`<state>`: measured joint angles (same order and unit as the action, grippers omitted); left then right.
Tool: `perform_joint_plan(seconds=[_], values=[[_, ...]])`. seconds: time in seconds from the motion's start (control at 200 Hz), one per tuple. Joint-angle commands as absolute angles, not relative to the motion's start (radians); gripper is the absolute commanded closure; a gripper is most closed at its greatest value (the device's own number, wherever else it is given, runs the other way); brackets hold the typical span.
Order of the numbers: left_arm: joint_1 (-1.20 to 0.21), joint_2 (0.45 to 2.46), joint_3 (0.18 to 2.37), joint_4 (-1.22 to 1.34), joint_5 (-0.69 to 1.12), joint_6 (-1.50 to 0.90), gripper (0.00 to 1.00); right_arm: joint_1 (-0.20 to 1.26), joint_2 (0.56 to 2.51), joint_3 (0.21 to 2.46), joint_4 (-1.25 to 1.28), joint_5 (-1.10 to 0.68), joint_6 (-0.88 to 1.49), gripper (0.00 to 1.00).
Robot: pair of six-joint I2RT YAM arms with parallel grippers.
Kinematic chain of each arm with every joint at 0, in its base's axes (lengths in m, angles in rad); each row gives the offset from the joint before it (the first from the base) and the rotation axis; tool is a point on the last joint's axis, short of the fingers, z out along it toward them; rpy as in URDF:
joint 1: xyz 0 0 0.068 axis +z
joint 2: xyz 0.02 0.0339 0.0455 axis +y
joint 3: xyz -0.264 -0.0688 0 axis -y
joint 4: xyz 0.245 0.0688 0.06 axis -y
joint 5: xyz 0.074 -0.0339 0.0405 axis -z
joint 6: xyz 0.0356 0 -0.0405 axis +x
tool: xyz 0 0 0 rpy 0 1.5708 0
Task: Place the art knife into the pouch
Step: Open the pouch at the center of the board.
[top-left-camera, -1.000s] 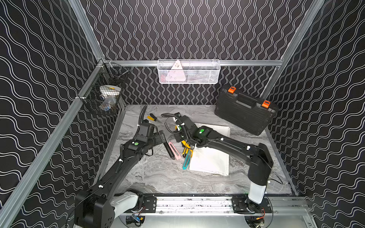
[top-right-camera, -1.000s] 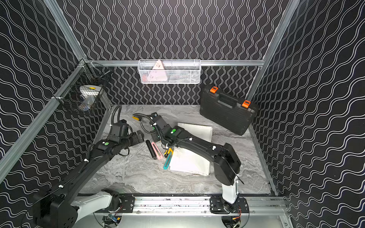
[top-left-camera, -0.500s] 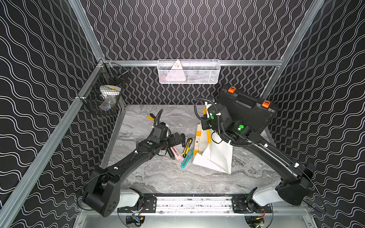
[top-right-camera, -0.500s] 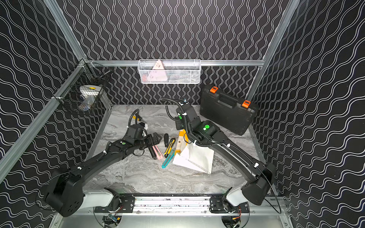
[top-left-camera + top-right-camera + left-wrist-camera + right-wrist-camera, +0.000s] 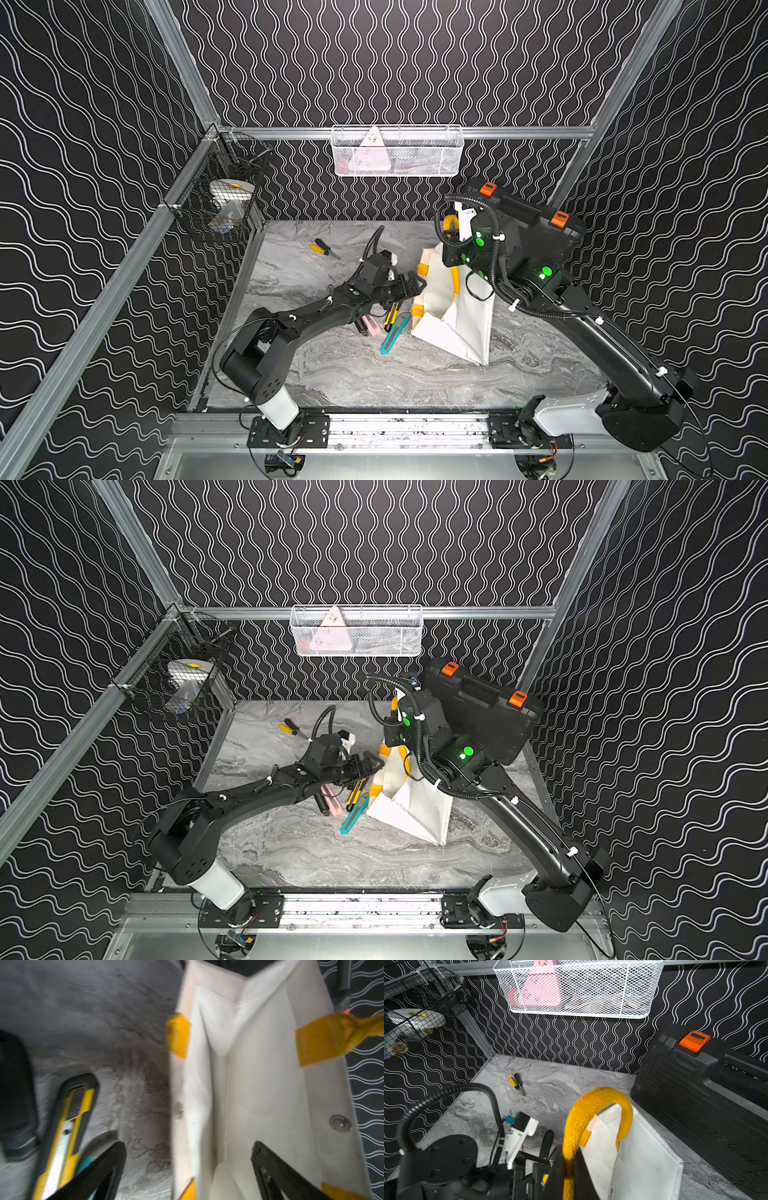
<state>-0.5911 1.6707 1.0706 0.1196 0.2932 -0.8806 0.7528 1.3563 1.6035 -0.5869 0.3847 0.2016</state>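
Both top views: the left gripper point(image 5: 417, 286), jaws wide and empty, hovers at the pouch point(image 5: 461, 328) mouth. The yellow-black art knife point(image 5: 392, 316) lies beneath its wrist, crowded by a teal cutter point(image 5: 392, 337).

Left wrist view: the knife's long axis roughly parallels the pouch wall.

Right wrist view: the right gripper point(image 5: 568, 1169) clamps the yellow handle point(image 5: 591, 1101).

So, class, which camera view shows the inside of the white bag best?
The left wrist view: it looks straight into the open bag. Both top views show the bag mostly from outside. The right wrist view shows its yellow handle and one outer side.
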Motion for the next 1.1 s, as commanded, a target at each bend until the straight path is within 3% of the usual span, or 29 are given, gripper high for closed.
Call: perform_joint_plan(seconds=[0.0,0.09,0.115,0.17,0.205,0.24,0.285,0.55,0.605,0.665,0.735,0.755,0.971,1.096], values=[[-0.610,1.721,1.110,0.097,0.262,-0.841,0.02,0.752,1.348,1.622,-0.568,0.368,0.207,1.00],[-0.618,1.765,1.118,0.116,0.272,-0.847,0.13,0.752,1.338,1.617,-0.554,0.374,0.209,1.00],[-0.620,1.773,1.124,0.112,0.273,-0.840,0.20,0.752,1.336,1.619,-0.556,0.380,0.208,1.00],[-0.624,1.786,1.129,0.103,0.269,-0.830,0.45,0.750,1.330,1.618,-0.561,0.398,0.209,1.00],[-0.625,1.790,1.132,0.095,0.267,-0.825,0.51,0.749,1.321,1.611,-0.560,0.414,0.210,1.00],[-0.625,1.793,1.134,0.095,0.265,-0.818,0.66,0.747,1.310,1.603,-0.559,0.432,0.213,1.00],[-0.625,1.792,1.143,0.084,0.260,-0.809,1.00,0.743,1.294,1.591,-0.562,0.462,0.223,1.00],[-0.671,1.787,1.376,-0.159,0.185,-0.676,1.00,0.691,1.209,1.575,-0.842,0.809,0.484,1.00],[-0.686,1.795,1.427,-0.208,0.175,-0.648,1.00,0.671,1.217,1.594,-0.910,0.827,0.503,0.83],[-0.705,1.803,1.471,-0.249,0.163,-0.630,1.00,0.653,1.233,1.623,-0.983,0.861,0.533,0.75],[-0.724,1.809,1.499,-0.269,0.150,-0.625,1.00,0.644,1.234,1.637,-1.014,0.899,0.546,0.40],[-0.729,1.810,1.504,-0.274,0.145,-0.624,1.00,0.644,1.232,1.639,-1.021,0.909,0.549,0.36],[-0.756,1.812,1.508,-0.275,0.107,-0.629,1.00,0.643,1.219,1.701,-1.152,1.041,0.603,0.25],[-0.763,1.826,1.537,-0.291,0.109,-0.624,1.00,0.634,1.159,1.610,-0.979,0.892,0.482,0.22]])
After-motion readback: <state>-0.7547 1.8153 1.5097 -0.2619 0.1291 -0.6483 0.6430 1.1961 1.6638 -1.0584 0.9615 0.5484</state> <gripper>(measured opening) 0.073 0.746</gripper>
